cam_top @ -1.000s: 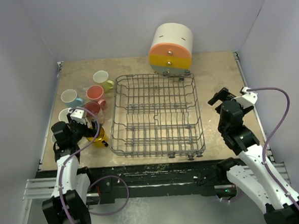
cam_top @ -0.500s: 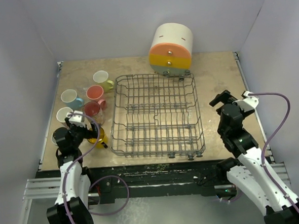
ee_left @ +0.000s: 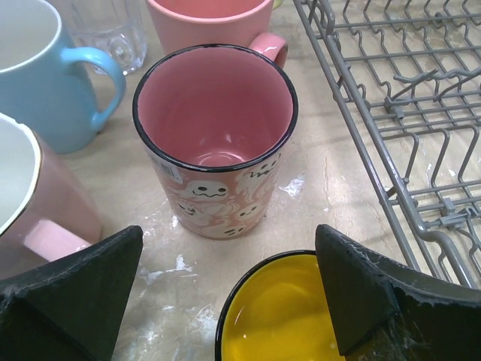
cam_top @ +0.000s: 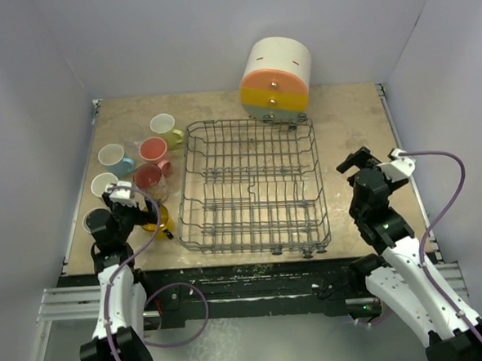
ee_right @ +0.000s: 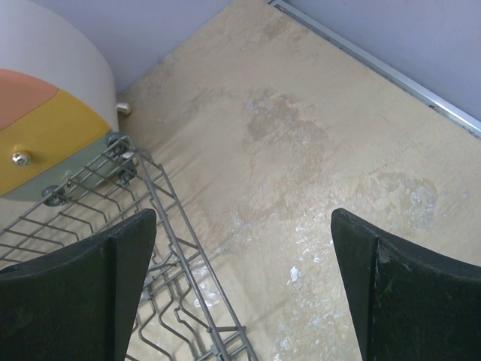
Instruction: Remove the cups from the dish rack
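Beige table (cam_top: pixel 352 116), dish rack (cam_top: pixel 252 188) long axis near-to-far, cups (cam_top: pixel 152 149) upright beside it, left tool (ee_left: pixel 227 242) and right tool (ee_right: pixel 244 226) wide open.

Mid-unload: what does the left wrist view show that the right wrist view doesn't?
Left wrist only: a pink ghost-print mug, a yellow mug, a blue mug and a clear glass. Right wrist only: the cream-orange-green cylinder. Both: dish rack wires with no cup in the part shown, and open claws, the left claw and the right claw.
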Controlling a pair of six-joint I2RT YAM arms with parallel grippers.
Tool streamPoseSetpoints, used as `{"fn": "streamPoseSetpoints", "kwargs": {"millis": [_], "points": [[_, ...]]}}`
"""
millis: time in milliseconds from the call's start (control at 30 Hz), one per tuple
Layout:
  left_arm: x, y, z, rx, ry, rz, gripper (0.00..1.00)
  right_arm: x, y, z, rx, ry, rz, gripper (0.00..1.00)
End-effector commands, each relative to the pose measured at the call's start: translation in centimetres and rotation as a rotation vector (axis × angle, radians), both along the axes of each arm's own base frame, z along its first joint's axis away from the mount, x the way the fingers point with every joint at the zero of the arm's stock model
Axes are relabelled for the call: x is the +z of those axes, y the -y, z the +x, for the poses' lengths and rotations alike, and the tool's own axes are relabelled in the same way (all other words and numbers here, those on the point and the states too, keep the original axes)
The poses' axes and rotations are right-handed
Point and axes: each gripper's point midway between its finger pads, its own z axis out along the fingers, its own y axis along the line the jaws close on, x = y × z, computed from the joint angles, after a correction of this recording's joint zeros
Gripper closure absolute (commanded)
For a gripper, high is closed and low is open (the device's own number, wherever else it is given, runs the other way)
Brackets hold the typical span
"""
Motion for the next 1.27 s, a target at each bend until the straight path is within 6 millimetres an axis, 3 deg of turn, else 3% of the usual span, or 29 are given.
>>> {"fn": "streamPoseSetpoints", "kwargs": {"millis": [0,100,300,533,833,1100,1233], "points": [[1.3,-0.1,0.0,0.026,0.086,0.025,0.01,2.1,0.9,-0.1,-0.055,0.090,0.015,0.00],[1.2,-0.1,0.1,0.021,0.081,0.029,0.01,1.4,0.8,0.0,-0.049,0.085,0.021,0.00],[0.9,3.0,-1.4,-0.162,0.157,0.080,0.01,0.3,0.5,0.0,-0.043,0.066,0.038,0.00],[1.0,1.0,-1.0,-0.015,0.143,0.056,0.01,1.1,0.4,0.1,-0.032,0.078,0.040,0.00],[0.9,0.9,-1.0,-0.013,0.138,0.054,0.01,0.8,0.9,0.0,-0.048,0.080,0.000,0.00],[0.8,1.4,-0.9,-0.047,0.133,0.058,0.01,0.4,2.5,-0.5,-0.078,0.015,-0.203,0.00],[0.8,1.4,-0.9,-0.051,0.133,0.060,0.01,0.1,1.6,-0.1,0.015,-0.009,-0.267,0.00]]}}
